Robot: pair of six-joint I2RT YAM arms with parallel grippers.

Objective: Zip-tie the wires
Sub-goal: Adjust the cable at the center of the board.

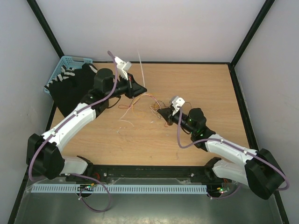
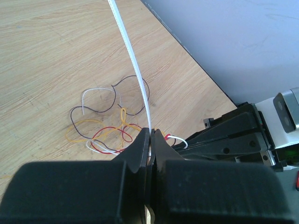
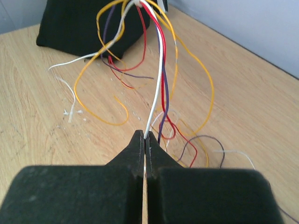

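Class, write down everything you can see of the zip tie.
The zip tie is a thin, narrow white strip, plastic by its look. It is unlooped and nearly straight, only slightly bowed. Its lower end is pinched between the shut fingers of the left gripper, and the rest sticks up free above the table. The wires run close to its held end.

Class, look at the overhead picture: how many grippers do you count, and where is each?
2. The left gripper is left of table centre, clamped on the zip tie; the right gripper is just right of it, pinching the wires. None seem hidden.
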